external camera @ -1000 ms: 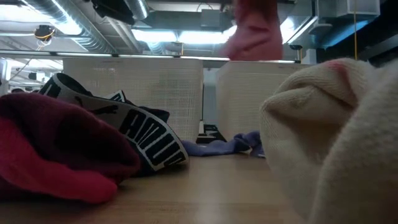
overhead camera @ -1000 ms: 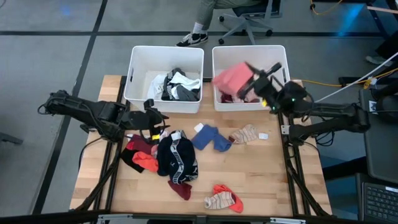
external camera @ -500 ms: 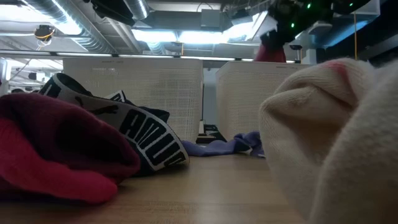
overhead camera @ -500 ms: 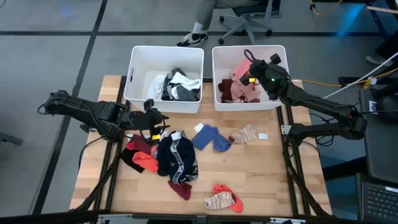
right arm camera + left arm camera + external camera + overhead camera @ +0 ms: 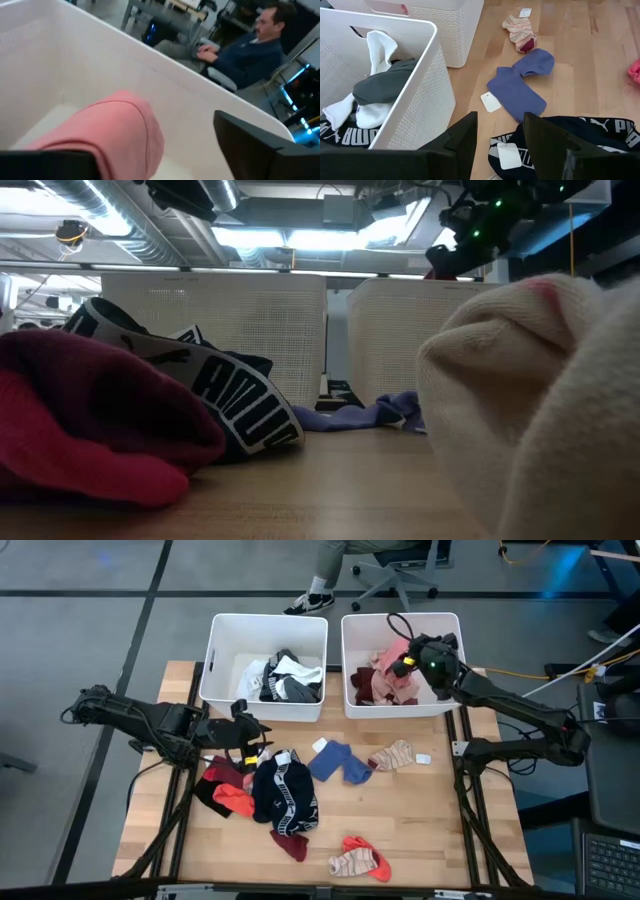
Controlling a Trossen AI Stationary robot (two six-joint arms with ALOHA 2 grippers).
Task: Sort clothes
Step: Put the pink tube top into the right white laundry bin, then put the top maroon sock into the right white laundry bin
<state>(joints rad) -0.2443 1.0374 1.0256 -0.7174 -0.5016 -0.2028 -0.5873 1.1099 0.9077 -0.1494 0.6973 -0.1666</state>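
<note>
Hovering right tool (image 5: 408,656): hung over the right bin (image 5: 352,632), fingers apart, pink garment (image 5: 107,132) lying loose beneath in the bin
Left tool (image 5: 262,736): waited high over the bench's (image 5: 430,830) left, near the left bin (image 5: 220,630), fingers apart, empty
Left bin: held white, grey and black clothes (image 5: 285,678)
Bench: blue garment (image 5: 335,760), black waistband piece (image 5: 285,795), red items (image 5: 228,790), striped socks (image 5: 395,755)
</note>
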